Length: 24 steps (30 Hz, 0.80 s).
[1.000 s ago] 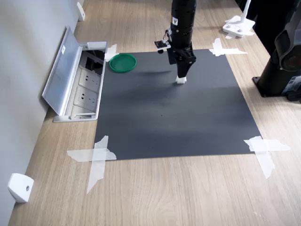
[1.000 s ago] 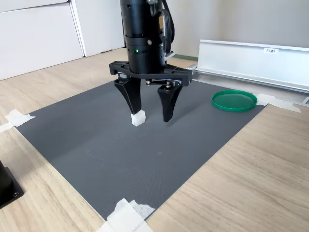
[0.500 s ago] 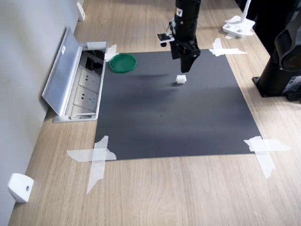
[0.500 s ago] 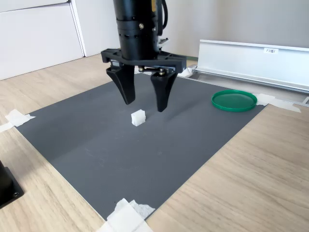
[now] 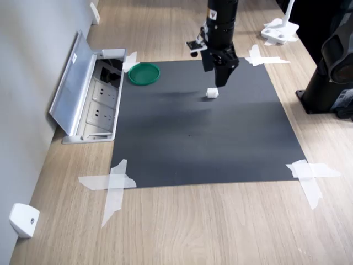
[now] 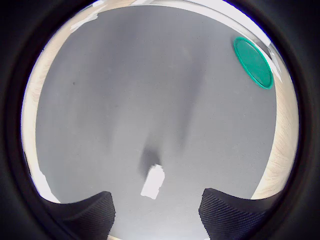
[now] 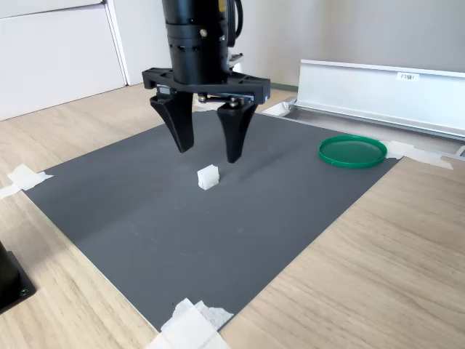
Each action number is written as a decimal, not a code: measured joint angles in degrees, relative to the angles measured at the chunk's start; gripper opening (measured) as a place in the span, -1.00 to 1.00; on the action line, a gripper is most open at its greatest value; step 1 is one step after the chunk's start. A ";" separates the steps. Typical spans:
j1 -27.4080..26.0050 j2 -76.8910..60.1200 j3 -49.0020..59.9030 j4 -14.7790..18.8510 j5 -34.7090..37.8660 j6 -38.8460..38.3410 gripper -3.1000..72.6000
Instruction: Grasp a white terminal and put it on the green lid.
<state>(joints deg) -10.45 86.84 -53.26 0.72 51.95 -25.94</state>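
On the dark mat | white terminal lay free, well apart from green lid | gripper hovered above, jaws wide, empty | step: pre-grasp | next: descend centred, close.

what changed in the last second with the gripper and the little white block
The gripper rose from near the white terminal, where one of its open fingers had been right over the block. It now hangs above the block, shifted slightly toward the second exterior view's left, jaws open and empty. It never closed on the block. The terminal stayed put on the dark mat, and the green lid did not move.
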 joint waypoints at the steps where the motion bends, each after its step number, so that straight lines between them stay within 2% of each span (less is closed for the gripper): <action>1: 0.07 0.00 0.00 0.05 0.00 0.19 0.96; 12: 0.07 1.68 0.21 0.23 -1.48 0.80 0.96; 24: 0.07 3.62 4.79 -0.15 -7.24 0.50 0.96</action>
<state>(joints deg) -10.38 90.46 -48.47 0.57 44.71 -25.44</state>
